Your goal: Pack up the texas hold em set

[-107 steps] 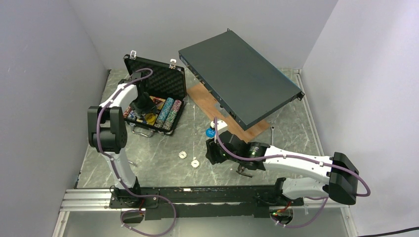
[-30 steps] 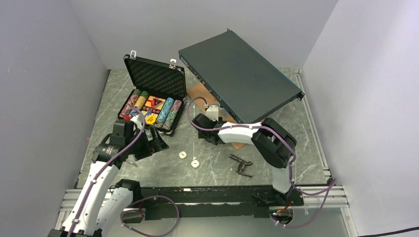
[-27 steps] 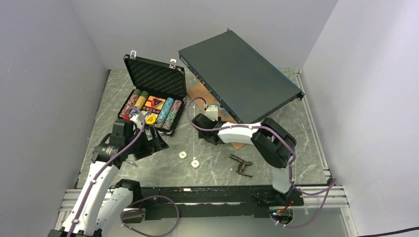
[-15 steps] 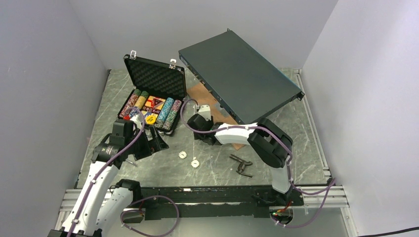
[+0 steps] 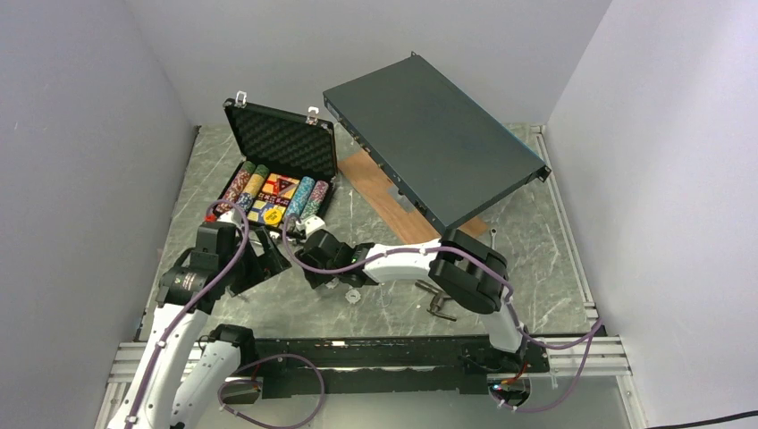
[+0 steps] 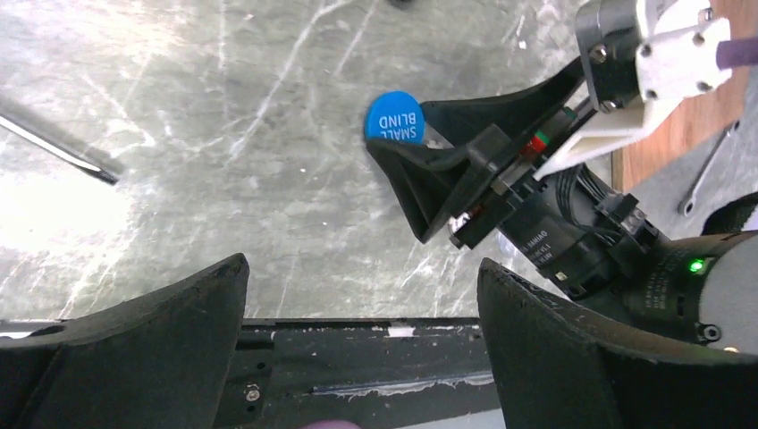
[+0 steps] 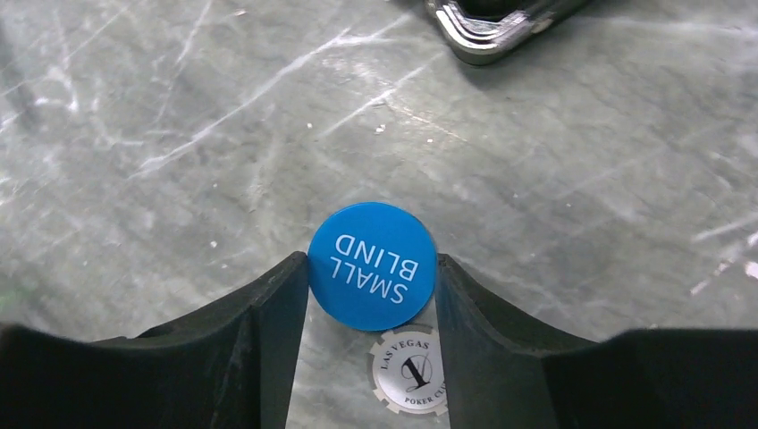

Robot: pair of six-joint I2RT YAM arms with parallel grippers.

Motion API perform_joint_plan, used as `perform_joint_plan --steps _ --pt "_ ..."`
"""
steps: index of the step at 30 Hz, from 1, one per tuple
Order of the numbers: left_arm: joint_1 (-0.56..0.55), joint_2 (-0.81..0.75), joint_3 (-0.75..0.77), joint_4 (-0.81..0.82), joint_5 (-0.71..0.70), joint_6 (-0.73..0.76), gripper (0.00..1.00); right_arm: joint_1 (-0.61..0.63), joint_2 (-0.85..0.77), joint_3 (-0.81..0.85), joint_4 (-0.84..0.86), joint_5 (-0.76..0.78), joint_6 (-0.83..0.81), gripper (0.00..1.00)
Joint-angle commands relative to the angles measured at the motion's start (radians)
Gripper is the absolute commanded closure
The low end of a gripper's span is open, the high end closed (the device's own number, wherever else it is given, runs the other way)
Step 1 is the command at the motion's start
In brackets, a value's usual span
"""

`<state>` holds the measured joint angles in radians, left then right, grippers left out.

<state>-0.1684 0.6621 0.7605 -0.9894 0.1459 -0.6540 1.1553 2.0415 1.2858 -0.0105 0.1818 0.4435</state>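
right end effector [image 7: 372,264] pinching blue disc [image 7: 372,268], briefcase [image 5: 282,140] lid up

briefcase [image 5: 282,138] lies left of the metal box [image 5: 438,147], chips [image 5: 304,201] inside it.

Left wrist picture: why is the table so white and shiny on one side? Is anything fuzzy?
Left wrist view: light glares off the polished table, washing out its left part, and the near black fingers look a little soft. Right wrist view: even light, and the blue disc is sharp enough to read. Top view: soft, even light with no strong glare.
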Motion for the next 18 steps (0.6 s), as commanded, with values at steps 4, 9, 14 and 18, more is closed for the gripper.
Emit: perform_joint_plan --steps 4,9,14,18 --pt "-0.003 -0.014 0.002 -0.002 -0.129 -0.081 0.01 -0.011 -0.065 -0.05 0.004 -0.168 -0.063 0.15" --pt "-0.004 0.095 -0.025 0.075 -0.05 -0.063 0.02 -0.012 -0.191 -0.101 -0.054 -0.101 -0.065 0.08" --pt "-0.052 0.246 -0.035 0.174 0.06 -0.07 0.06 -0.013 -0.364 -0.234 -0.099 -0.019 -0.029 0.09" --pt "-0.153 0.361 -0.03 0.274 0.06 -0.104 0.06 -0.013 -0.522 -0.354 -0.122 -0.007 0.016 0.09"
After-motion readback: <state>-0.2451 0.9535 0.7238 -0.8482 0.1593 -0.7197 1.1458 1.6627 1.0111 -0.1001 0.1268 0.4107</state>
